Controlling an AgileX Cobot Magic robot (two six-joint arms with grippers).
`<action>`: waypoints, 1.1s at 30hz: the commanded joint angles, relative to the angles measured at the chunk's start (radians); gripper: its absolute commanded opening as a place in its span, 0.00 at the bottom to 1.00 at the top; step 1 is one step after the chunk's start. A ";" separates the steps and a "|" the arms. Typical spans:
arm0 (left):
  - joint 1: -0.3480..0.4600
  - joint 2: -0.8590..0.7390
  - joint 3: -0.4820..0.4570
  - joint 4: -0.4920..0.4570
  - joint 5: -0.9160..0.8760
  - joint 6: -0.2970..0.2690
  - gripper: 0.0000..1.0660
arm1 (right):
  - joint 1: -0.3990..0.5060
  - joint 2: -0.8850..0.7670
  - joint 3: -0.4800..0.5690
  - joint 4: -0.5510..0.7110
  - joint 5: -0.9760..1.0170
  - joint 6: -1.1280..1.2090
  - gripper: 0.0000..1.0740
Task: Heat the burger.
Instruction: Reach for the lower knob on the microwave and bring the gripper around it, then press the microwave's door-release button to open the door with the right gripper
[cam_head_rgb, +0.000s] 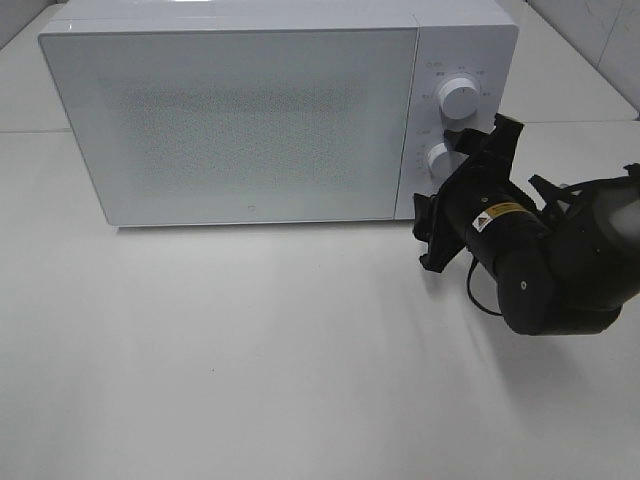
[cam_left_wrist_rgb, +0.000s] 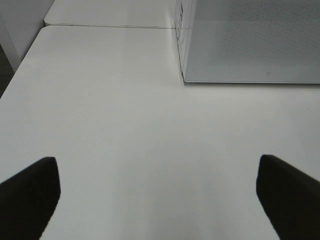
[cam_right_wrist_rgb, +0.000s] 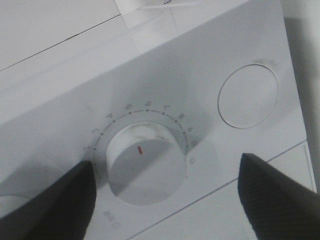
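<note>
The right jaws stand spread to either side of the numbered dial on the microwave, one finger just beside its rim, the other well off. The left jaws are spread too, over bare counter. Closing off-centre like this could, I judge, let the smooth dial slip or turn too far and set a wrong time. The burger shows in no view. The shut frosted door hides the inside, so whether it sits there cannot be told.
</note>
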 joint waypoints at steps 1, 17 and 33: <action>0.004 -0.015 0.001 0.000 -0.002 -0.005 0.95 | -0.010 -0.006 -0.019 0.004 -0.193 -0.008 0.74; 0.004 -0.015 0.001 0.000 -0.002 -0.005 0.95 | 0.007 -0.089 0.094 0.007 -0.206 0.000 0.71; 0.004 -0.015 0.001 0.000 -0.002 -0.005 0.95 | 0.112 -0.402 0.328 0.014 -0.200 -0.534 0.71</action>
